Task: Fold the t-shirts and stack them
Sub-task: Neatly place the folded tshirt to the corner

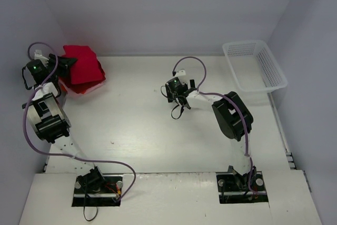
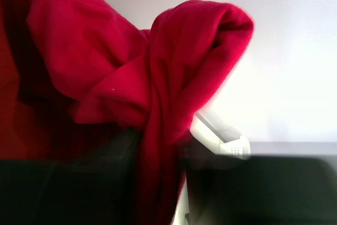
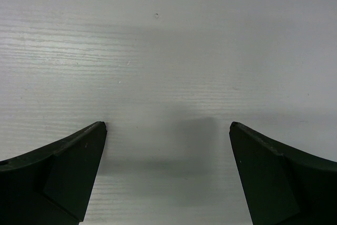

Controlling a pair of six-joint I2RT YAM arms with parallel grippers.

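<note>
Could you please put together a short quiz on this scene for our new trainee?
1. True or false: the right jaws are shut on a shirt.
2. Where do the red t-shirts lie? A) at the far left corner of the table; B) at its middle; C) beside the right arm's base.
3. Fill in: the left jaws are shut on a bunched red ____.

Key: 1 false, they stand open over bare table; 2 A; 3 t-shirt.
</note>
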